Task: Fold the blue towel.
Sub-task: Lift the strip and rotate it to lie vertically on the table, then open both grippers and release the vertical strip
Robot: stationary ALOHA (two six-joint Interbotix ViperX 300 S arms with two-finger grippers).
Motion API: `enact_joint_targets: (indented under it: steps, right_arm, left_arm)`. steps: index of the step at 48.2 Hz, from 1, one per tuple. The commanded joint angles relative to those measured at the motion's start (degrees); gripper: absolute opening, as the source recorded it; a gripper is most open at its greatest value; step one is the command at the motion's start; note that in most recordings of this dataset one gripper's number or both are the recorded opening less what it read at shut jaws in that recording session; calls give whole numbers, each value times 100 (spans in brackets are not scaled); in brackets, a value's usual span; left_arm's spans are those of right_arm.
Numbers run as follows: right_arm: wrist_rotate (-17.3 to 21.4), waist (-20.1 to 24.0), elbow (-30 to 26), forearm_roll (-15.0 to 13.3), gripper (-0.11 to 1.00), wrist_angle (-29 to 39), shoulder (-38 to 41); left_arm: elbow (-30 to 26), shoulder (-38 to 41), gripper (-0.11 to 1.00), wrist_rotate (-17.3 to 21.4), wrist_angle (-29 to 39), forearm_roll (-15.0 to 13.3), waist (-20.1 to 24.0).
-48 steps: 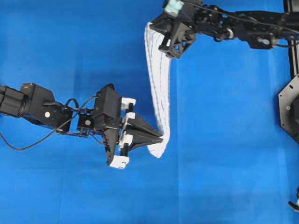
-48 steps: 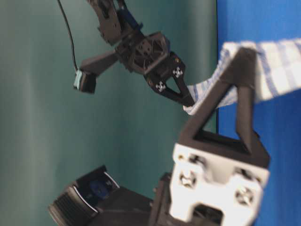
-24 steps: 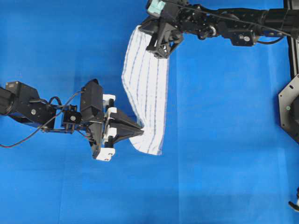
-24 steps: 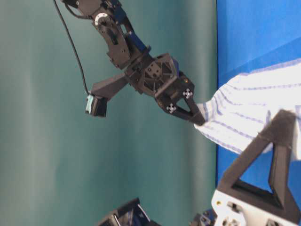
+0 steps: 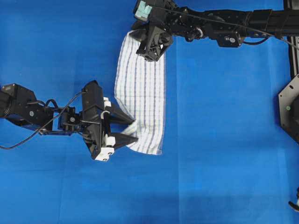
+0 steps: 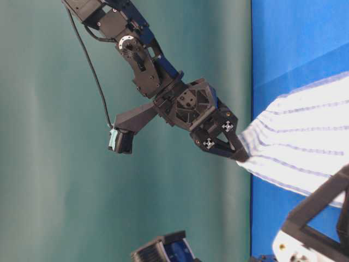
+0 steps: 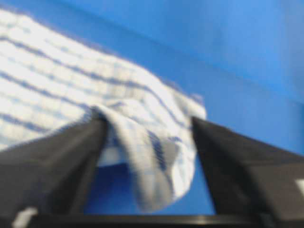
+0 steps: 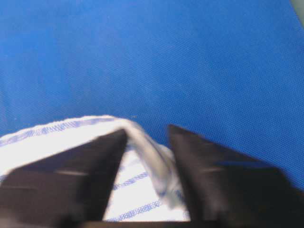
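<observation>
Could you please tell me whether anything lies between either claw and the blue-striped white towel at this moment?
Nothing visible does. The left claw has a towel corner between its open jaws, and the right claw sits at the far end of the blue-striped white towel.

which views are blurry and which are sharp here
Overhead view: sharp, evenly lit, the towel's blue stripes crisp. Left wrist view: heavily blurred, the left claw fingers soft. Right wrist view: table weave sharp, the near towel edge smeared. Table-level view: sideways, foreground claw blurred.

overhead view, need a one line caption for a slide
Two arms lay the blue-striped white towel flat on the blue table cover, left gripper and right gripper open at opposite ends.
</observation>
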Motion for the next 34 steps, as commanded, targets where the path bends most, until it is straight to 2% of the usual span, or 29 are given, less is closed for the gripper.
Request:
enact_joint_targets:
  steps: [1, 4, 7, 10, 18, 24, 28, 34]
  right_arm:
    - [9, 44, -114, -18, 48, -26, -114]
    - [0, 53, -79, -35, 67, -26, -132]
    - [0, 53, -26, -97, 84, -26, -202]
    - [0, 53, 44, -167, 95, -26, -308]
    - [0, 53, 316, -220, 89, -18, -773]
    - [0, 53, 694, -281, 90, -44, -1257]
    - [0, 53, 1002, -281, 90, -79, -1573]
    - [18, 53, 1397, -281, 90, -211, -1934]
  left_arm:
    - [-26, -237, 77, 9, 176, -18, -9]
    - [26, -360, 88, 9, 396, -18, 0]
    - [97, -571, 87, 0, 677, -18, -26]
    - [185, -835, 85, -26, 984, -18, -70]
    - [448, -1784, 85, -53, 1723, -18, -237]
    - [659, -2417, 85, -9, 1951, -18, -272]
    - [809, -2760, 85, 79, 1960, -18, -185]
    - [923, -2953, 85, 378, 1951, -9, 237]
